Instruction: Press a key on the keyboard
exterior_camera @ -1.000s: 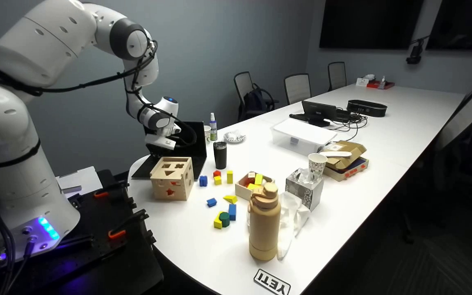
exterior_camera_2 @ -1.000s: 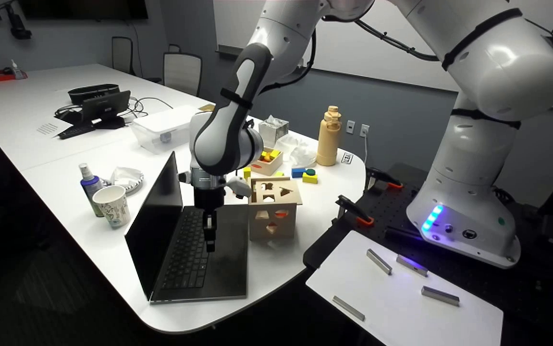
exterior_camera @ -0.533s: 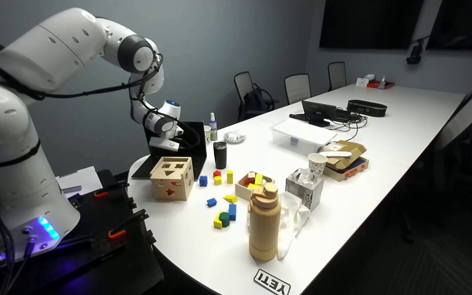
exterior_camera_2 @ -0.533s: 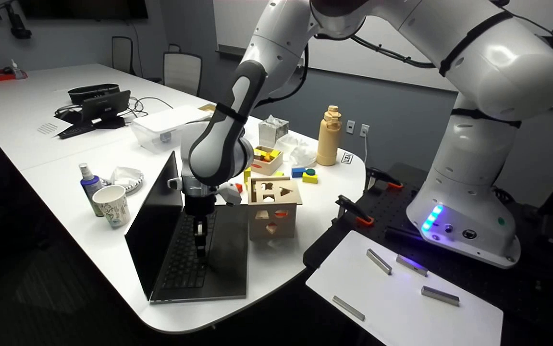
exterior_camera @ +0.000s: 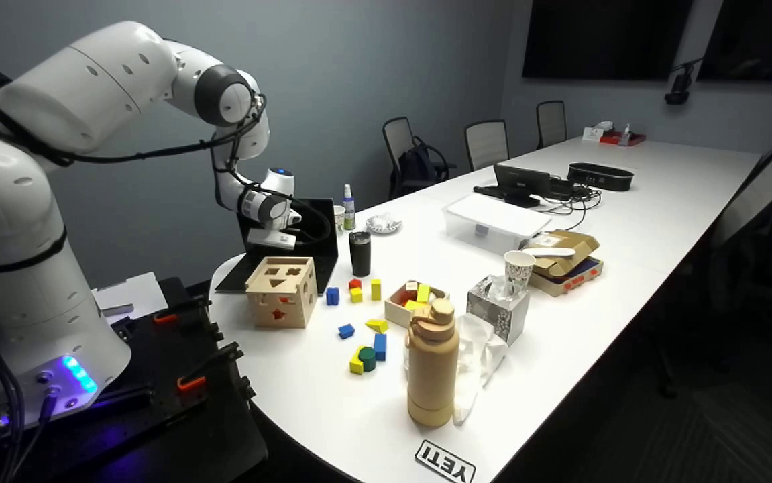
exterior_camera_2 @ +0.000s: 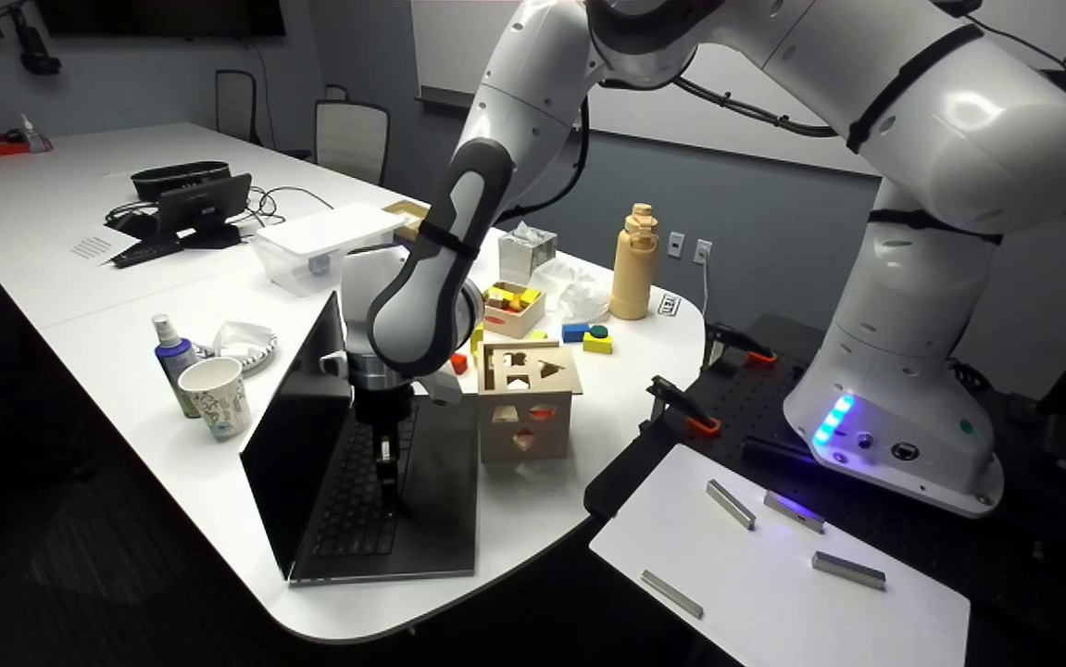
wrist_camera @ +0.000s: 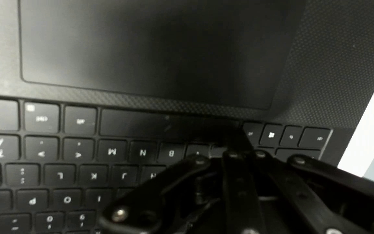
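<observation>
Keyboard (wrist_camera: 92,175) lies directly beneath the claw (exterior_camera_2: 390,498), as part of a black laptop (exterior_camera_2: 440,528) on the white table (exterior_camera: 312,382). The claw points down with its fingers (exterior_camera_2: 388,477) meeting in a single narrow tip, so it looks closed. In the wrist view that tip sits over the bottom row, at the end of the space bar (wrist_camera: 154,126) next to an alt key (wrist_camera: 252,131); the spot is in deep shadow, and I cannot tell whether a key is being touched. Most of the letter keys visible there spread to the left of the tip, their markings upside down, and the claw's own body hides those at the lower right. The wide touchpad (wrist_camera: 141,48) lies above the tip in that view, on the opposite side of it from the letters.

In an exterior view the tip stands at the edge of the keys nearest the touchpad, while the dark upright screen (exterior_camera_2: 296,454) rises along the far side of the keys, apart from the fingers. A wooden shape-sorter box (exterior_camera: 260,305) stands just beside the laptop, on the touchpad side; whether the two touch is unclear. A black tumbler (exterior_camera: 360,255) stands upright near the laptop in an exterior view, and behind the screen are a paper cup (exterior_camera_2: 216,403) and a spray bottle (exterior_camera_2: 176,357)
</observation>
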Controlling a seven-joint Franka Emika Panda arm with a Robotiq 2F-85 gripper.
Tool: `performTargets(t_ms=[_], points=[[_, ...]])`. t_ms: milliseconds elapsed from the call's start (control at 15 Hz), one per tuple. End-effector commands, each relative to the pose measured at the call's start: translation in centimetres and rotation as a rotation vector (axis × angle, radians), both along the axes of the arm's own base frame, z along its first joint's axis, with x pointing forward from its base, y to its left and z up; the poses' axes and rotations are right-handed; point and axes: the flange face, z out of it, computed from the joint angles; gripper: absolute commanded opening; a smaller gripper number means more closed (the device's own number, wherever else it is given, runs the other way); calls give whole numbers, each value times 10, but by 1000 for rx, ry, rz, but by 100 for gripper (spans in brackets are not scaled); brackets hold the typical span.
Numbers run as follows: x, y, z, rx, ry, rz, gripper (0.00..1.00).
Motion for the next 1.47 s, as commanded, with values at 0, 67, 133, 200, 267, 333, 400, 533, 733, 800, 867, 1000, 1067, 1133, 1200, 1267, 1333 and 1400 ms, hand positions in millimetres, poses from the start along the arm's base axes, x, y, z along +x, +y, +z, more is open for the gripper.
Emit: performTargets(t_ms=[0, 67, 133, 200, 267, 333, 400, 533, 733, 800, 867, 1000, 1067, 1133, 1200, 1267, 1333, 1400], points=[[1, 6, -6, -39, -17, -2, 0], [0, 8, -5, -37, -17, 1, 0], [0, 8, -5, -37, -17, -1, 0], [1, 8, -3, -35, -16, -5, 0], [2, 7, -2, -34, -15, -7, 0], [3, 6, 1, -28, -13, -13, 0], [5, 4, 7, -21, -13, -21, 0], [10, -1, 18, -11, -18, -46, 0], [19, -15, 44, 0, -38, -97, 0], [23, -20, 54, -1, -39, -121, 0], [27, -26, 68, 3, -50, -150, 0], [35, -36, 96, 4, -69, -206, 0], [38, -42, 114, 0, -82, -233, 0], [42, -48, 130, -1, -100, -258, 0], [44, -53, 149, -4, -119, -283, 0], [46, -57, 166, -10, -129, -306, 0], [48, -62, 185, -33, -125, -334, 0], [50, -67, 202, -45, -114, -360, 26]])
